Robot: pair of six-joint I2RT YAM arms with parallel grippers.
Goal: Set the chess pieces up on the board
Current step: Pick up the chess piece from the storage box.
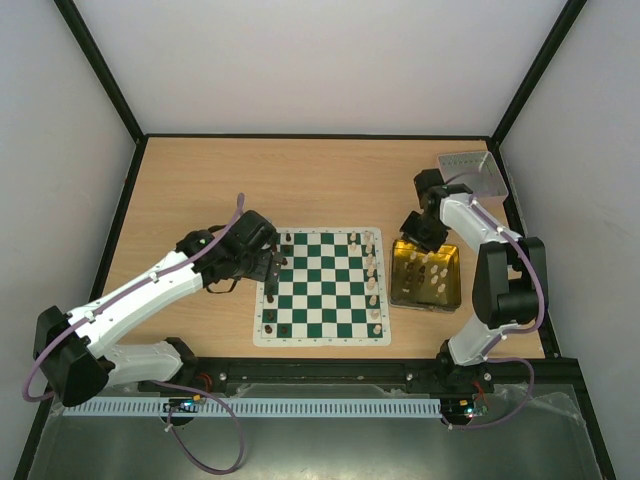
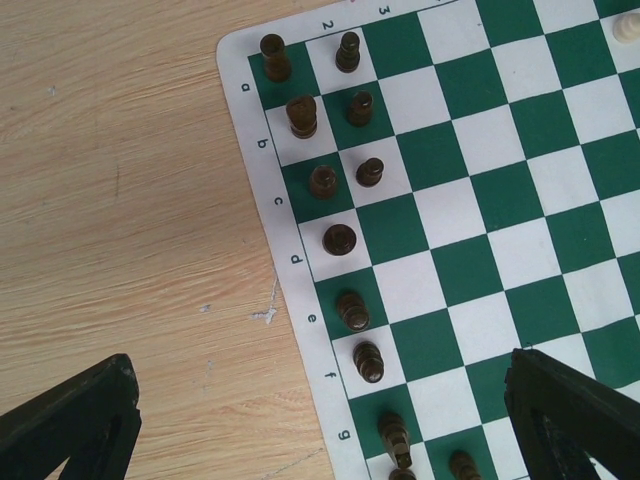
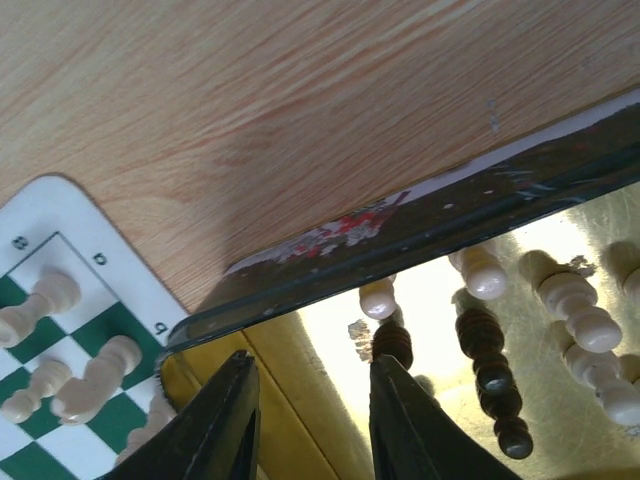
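Note:
The green and white board (image 1: 322,287) lies mid-table. Black pieces (image 1: 272,320) stand along its left side and cream pieces (image 1: 372,270) along its right. My left gripper (image 1: 268,262) hovers over the board's left edge, open and empty. In the left wrist view (image 2: 325,420) several black pieces (image 2: 339,239) stand in the two edge rows of the board (image 2: 480,200). My right gripper (image 1: 415,232) is open and empty over the far left corner of the yellow tray (image 1: 427,275). In the right wrist view (image 3: 312,400) a dark piece (image 3: 392,342) and a cream piece (image 3: 378,298) stand just beyond its right finger.
The yellow tray (image 3: 300,270) holds several more cream and dark pieces (image 3: 585,320). The board's corner (image 3: 30,250) with cream pieces shows at lower left of the right wrist view. A small grey tray (image 1: 470,172) sits at the back right. Walls enclose the table.

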